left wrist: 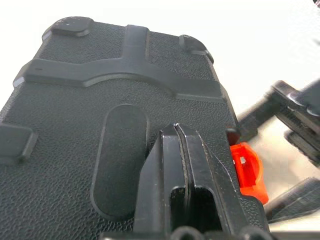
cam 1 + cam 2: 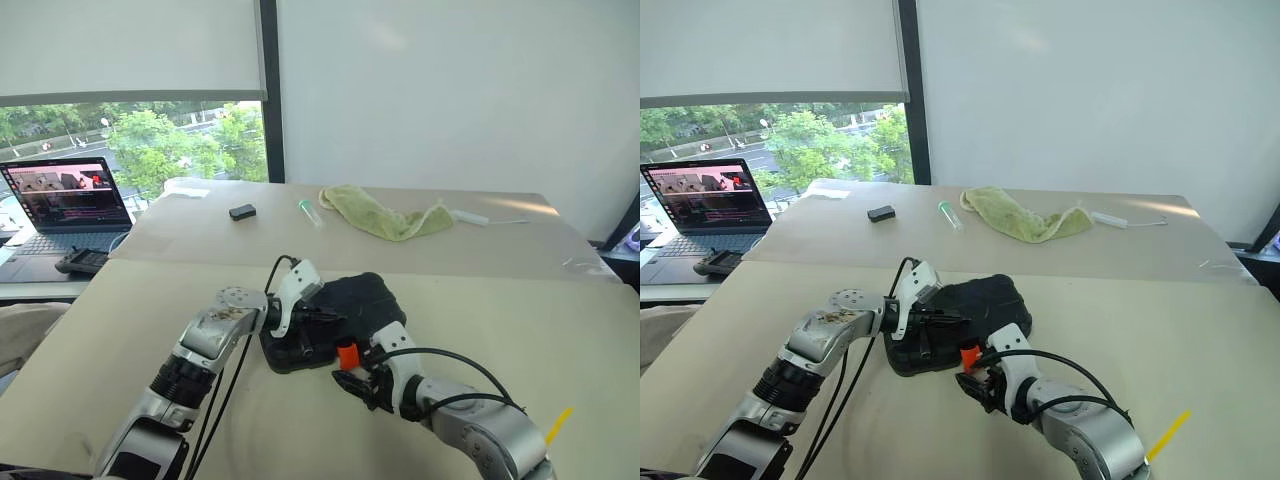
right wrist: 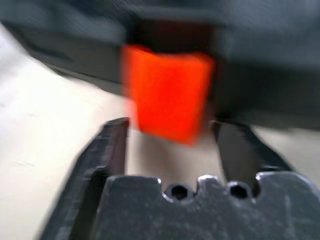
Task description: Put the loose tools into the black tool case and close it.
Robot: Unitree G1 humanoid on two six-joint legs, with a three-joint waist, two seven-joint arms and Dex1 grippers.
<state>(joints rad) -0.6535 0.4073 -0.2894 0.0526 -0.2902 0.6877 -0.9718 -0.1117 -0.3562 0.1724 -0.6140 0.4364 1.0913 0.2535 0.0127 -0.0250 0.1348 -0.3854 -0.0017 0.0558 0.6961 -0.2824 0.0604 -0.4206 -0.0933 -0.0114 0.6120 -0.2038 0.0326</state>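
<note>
Black and bumpy, the tool case (image 2: 340, 315) lies shut on the tan table (image 2: 560, 330), right in front of me, with its ribbed lid facing up. Its little orange latch (image 2: 347, 354) sits on the near edge, at about 5 o'clock from the middle of the case.

My left gripper (image 1: 176, 150) rests on the lid at about 9 o'clock. Its two black fingers are pressed tight together and hold nothing.

My right gripper (image 3: 172, 140) is at 6 o'clock from the case, just by the latch. Its fingers stand apart, one on each side of the orange latch, and I cannot tell if they touch it.

Far off at 12 o'clock I see a green cloth (image 2: 385, 215), a small black block (image 2: 242, 211) and a little clear tube (image 2: 308, 211). At 10 o'clock a laptop (image 2: 65, 205) is lit up.
</note>
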